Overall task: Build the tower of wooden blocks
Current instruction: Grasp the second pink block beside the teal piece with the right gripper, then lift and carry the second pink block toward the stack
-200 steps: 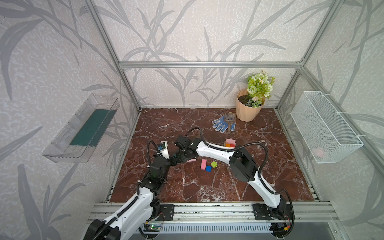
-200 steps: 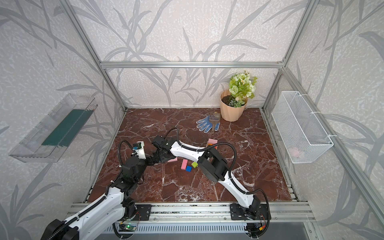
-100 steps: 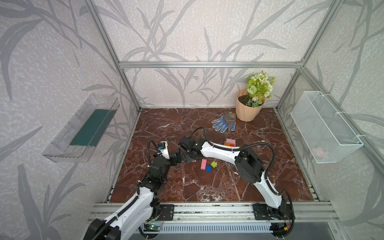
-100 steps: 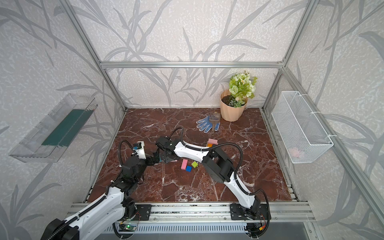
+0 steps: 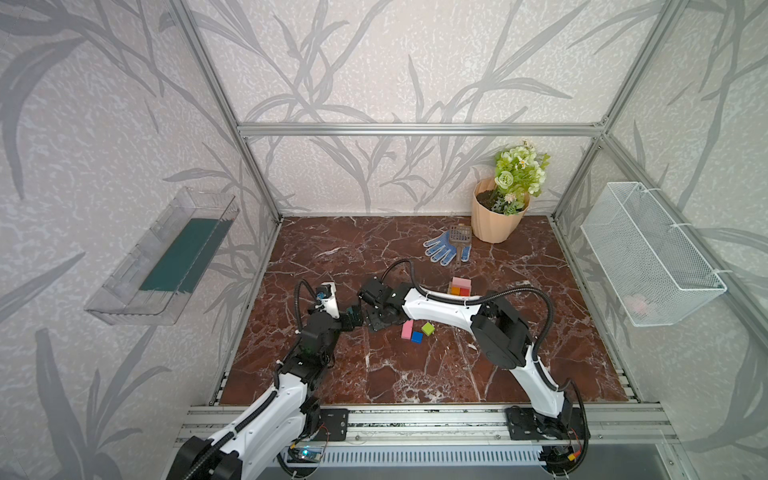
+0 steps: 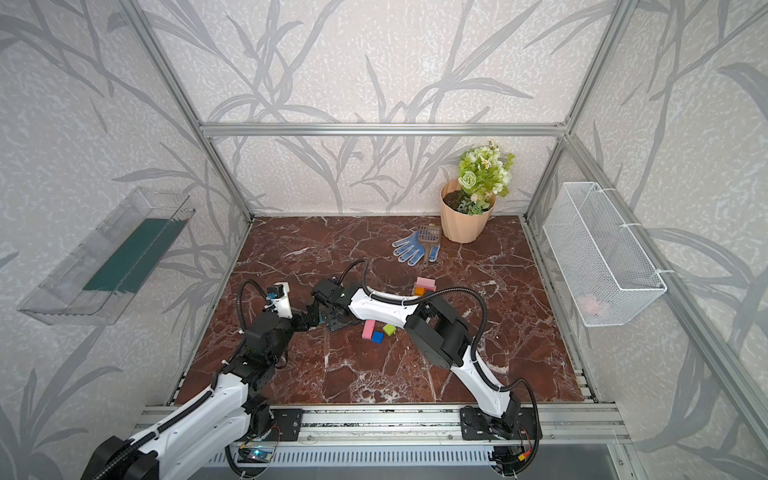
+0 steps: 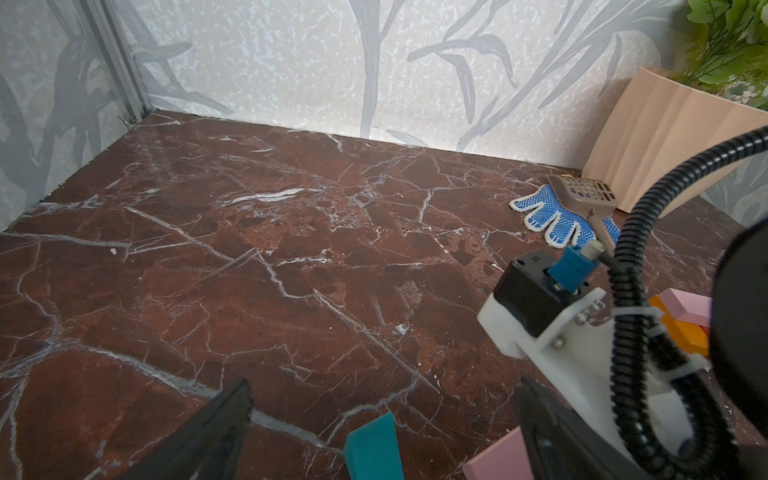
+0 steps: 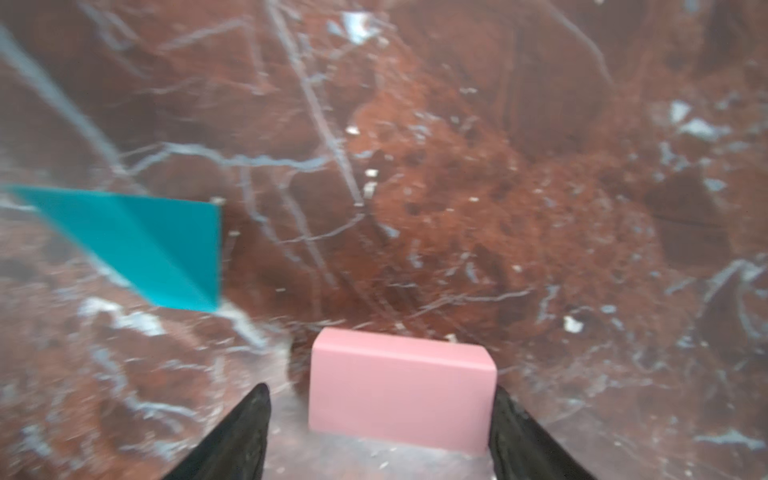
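Note:
My left gripper [image 7: 384, 386] stands open over the marble floor. A teal block [image 7: 372, 446] lies loose between its jaws, touching neither. My right gripper [image 8: 380, 388] is open around a pink block [image 8: 401, 395]: one finger touches its side and a gap shows at the other. The teal block [image 8: 137, 245] lies just beyond it. In both top views the two grippers [image 5: 356, 318] [image 5: 376, 322] meet nose to nose at centre left. The tower [image 5: 460, 286] is a low stack with pink on top and orange and red below.
A loose pink block [image 5: 407, 329], blue cube [image 5: 417, 337] and green cube [image 5: 428, 329] lie beside the right arm. A blue dotted glove [image 5: 446, 249], a scoop [image 5: 459, 235] and a beige flowerpot [image 5: 496, 220] sit at the back. A wire basket [image 5: 648, 257] hangs on the right wall.
The right arm has shifted a little to the right, and its gripper with it. The left arm has stayed put with its jaws wide.

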